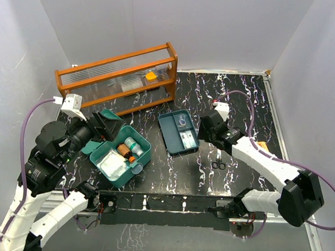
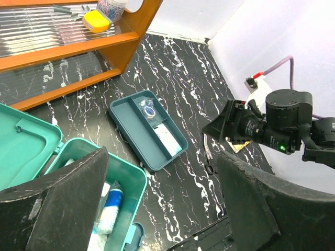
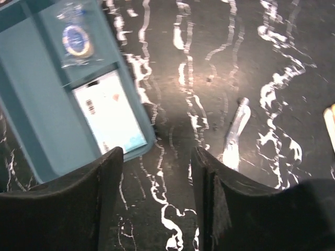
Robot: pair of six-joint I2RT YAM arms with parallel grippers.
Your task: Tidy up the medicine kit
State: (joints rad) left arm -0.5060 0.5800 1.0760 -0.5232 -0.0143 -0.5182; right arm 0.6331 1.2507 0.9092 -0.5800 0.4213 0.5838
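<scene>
The teal medicine kit lies open at the front left, its lid folded back. Small bottles and a white packet lie inside. Its shallow tray insert sits apart at mid-table and holds a clear sachet and a white card. My left gripper hovers open over the box's back edge with nothing between its fingers. My right gripper is open and empty over bare table, just right of the tray's corner.
An orange-brown wooden rack with clear ribbed panels stands at the back left, a yellow item on its shelf. Small scissors lie on the black marbled table right of the tray. White walls enclose the table.
</scene>
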